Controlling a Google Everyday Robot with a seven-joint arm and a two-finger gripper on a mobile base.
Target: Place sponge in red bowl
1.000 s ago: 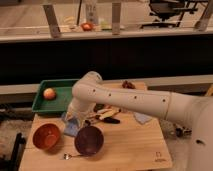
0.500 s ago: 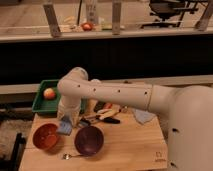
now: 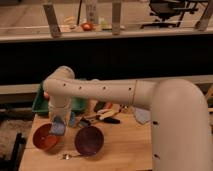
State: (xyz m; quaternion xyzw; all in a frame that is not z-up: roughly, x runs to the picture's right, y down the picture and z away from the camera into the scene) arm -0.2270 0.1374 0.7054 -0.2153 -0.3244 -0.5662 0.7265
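The red bowl (image 3: 44,138) sits at the front left of the wooden table. My gripper (image 3: 58,125) points down at the end of the white arm, just above the bowl's right rim. It is shut on a blue-grey sponge (image 3: 57,129), which hangs over the right part of the bowl. I cannot tell whether the sponge touches the bowl.
A dark purple bowl (image 3: 89,140) stands just right of the red one, with a spoon (image 3: 70,156) in front of it. A green tray (image 3: 38,105) lies behind, partly hidden by the arm. Utensils (image 3: 102,117) and a grey cloth (image 3: 141,116) lie mid-table.
The arm has swung left and carried the sponge from between the two bowls to over the red bowl. It now covers the apple in the tray.
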